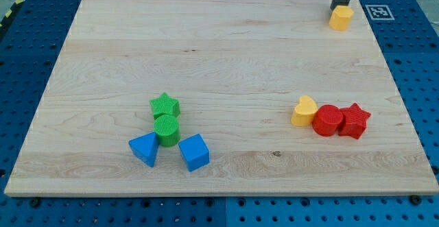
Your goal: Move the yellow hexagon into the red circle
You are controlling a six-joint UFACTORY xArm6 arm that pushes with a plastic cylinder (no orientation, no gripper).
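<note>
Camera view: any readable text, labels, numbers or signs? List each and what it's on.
No readable words or numbers anywhere.
Fiducial marker: black-and-white square pattern at the board's top right corner, a code rather than text; not decodable here.
Blocks: no lettering visible, including the yellow hexagon under my tip.

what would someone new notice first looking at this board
Probably my tip at the view's top right, touching the lone yellow hexagon. Next, two tight clusters: a yellow heart, red circle and red star at the right, and green and blue blocks at the lower left.
</note>
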